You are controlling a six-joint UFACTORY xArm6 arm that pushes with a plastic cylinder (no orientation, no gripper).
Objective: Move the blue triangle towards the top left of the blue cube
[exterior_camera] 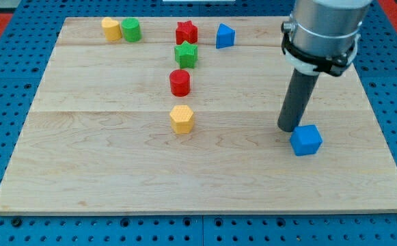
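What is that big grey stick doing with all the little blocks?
That is a robot arm that pushes blocks around a wooden board. Right now my tip sits just at the upper left of the blue cube. The blue triangle it is meant to move waits far away near the view's top, beside the red star, untouched.

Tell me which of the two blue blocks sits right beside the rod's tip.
The blue cube, at the view's lower right, just right of my tip. The blue triangle lies far off near the view's top.
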